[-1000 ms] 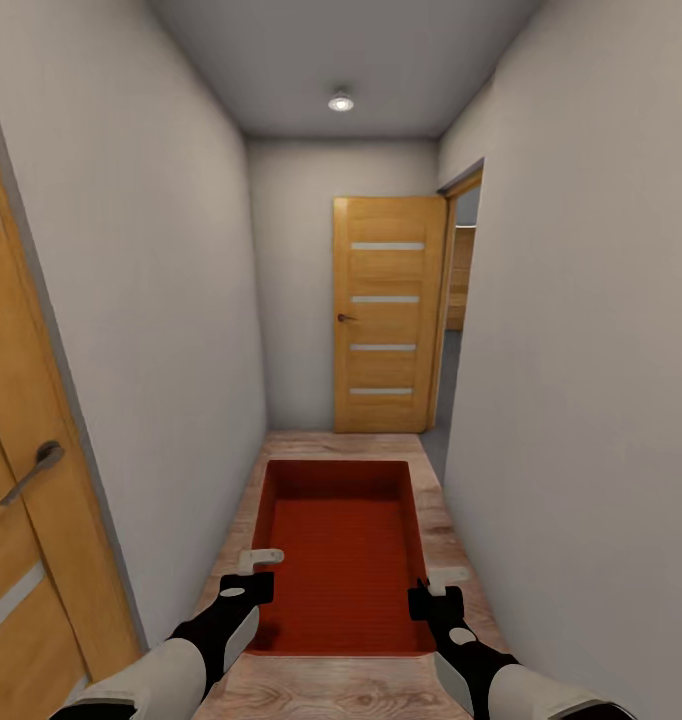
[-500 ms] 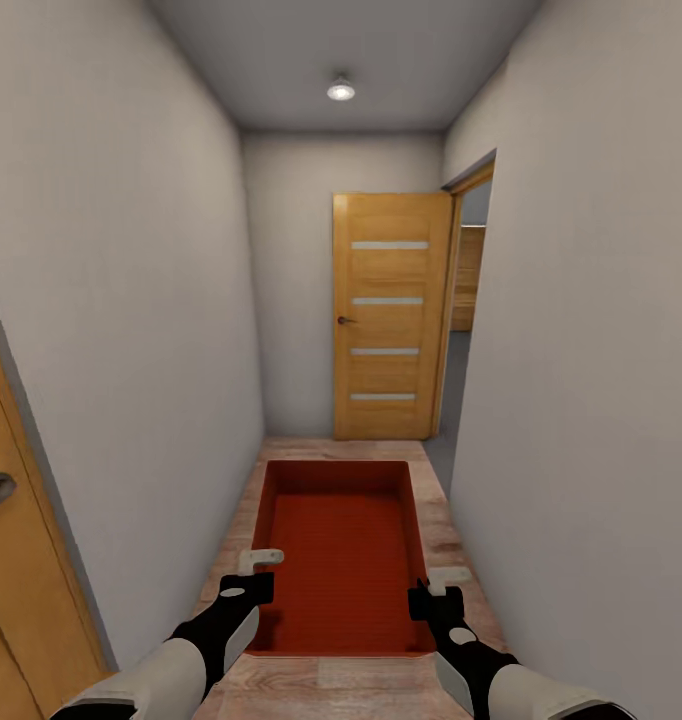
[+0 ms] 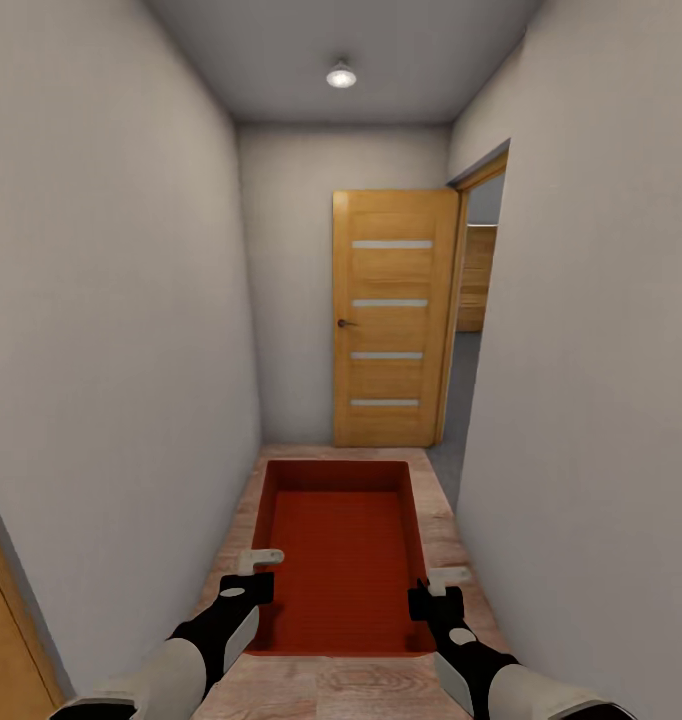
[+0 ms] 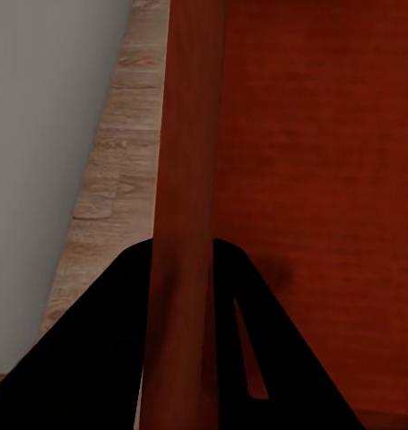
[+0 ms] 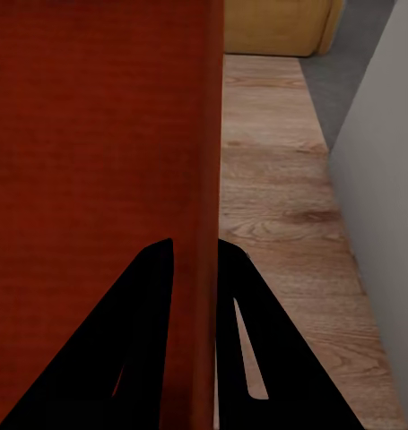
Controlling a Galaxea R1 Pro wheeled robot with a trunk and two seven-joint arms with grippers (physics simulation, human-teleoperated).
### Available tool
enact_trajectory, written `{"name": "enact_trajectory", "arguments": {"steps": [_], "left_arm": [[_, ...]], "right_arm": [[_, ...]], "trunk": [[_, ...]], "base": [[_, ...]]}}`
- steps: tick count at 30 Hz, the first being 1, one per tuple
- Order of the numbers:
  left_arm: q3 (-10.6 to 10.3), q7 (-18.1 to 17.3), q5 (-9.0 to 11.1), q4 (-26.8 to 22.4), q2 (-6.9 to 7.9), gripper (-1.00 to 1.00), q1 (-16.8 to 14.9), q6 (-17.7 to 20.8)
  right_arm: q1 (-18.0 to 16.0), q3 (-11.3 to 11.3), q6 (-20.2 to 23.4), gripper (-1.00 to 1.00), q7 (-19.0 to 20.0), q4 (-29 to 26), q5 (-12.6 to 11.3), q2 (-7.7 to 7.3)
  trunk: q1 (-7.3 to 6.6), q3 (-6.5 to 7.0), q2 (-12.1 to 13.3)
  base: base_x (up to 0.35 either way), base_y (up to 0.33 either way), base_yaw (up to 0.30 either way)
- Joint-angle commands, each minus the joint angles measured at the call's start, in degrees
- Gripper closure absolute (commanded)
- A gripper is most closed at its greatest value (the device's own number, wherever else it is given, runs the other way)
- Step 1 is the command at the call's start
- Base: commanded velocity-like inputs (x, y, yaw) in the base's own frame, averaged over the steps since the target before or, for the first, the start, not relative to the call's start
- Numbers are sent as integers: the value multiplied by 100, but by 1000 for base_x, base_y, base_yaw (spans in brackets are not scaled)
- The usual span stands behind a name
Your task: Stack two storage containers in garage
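On my left runs a plain white-grey wall [image 3: 111, 330], matte and bare, and just inside it my left fingers [image 3: 257, 563] are clenched on the thin left wall of the orange-red rectangular storage container [image 3: 341, 545]; the left wrist view shows that low wall [image 4: 186, 224] standing edge-on between the two dark fingers [image 4: 96, 358], one on each side of it. The bin hangs in front of me between both arms, its long axis pointing straight ahead down the corridor, its flat bottom faintly ribbed and dull, no gloss on it. Below it lies light wood plank floor [image 3: 321, 690], grainy and pale. Ahead, slightly right of the bin's axis, a honey-coloured wooden door with four pale horizontal slats [image 3: 393, 320] stands swung open against the end wall, and right of it the open doorway [image 3: 473, 330] shows grey floor beyond. My right fingers [image 3: 433, 582] pinch the bin's right wall [image 5: 204, 179] the same way, edge-on between them. Both arms are equally near, one on each long side. I judge the coming move turns on that doorway lying off to the right of the bin's long axis, so the bin must swing round with me to pass through lengthwise
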Motion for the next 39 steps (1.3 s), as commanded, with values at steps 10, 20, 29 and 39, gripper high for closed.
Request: {"name": "enact_trajectory", "arguments": {"steps": [10, 20, 29, 39], "left_arm": [[238, 82, -23, 16, 213, 100, -6, 22], [238, 82, -23, 12, 210, 100, -6, 22], [238, 82, -23, 11, 214, 100, -6, 22], [238, 82, -23, 8, 217, 100, -6, 22]], "right_arm": [[-5, 19, -39, 100, -23, -15, -62, -1], [-6, 19, -39, 100, -23, -15, -61, -2], [-6, 19, -39, 100, -23, -15, -62, -9], [-6, 19, -39, 100, -23, -15, -62, -7]], "trunk": [[4, -9, -6], [4, -9, -6], [4, -9, -6], [4, -9, -6]], "base": [[322, 0, 0], [322, 0, 0], [322, 0, 0], [322, 0, 0]]}}
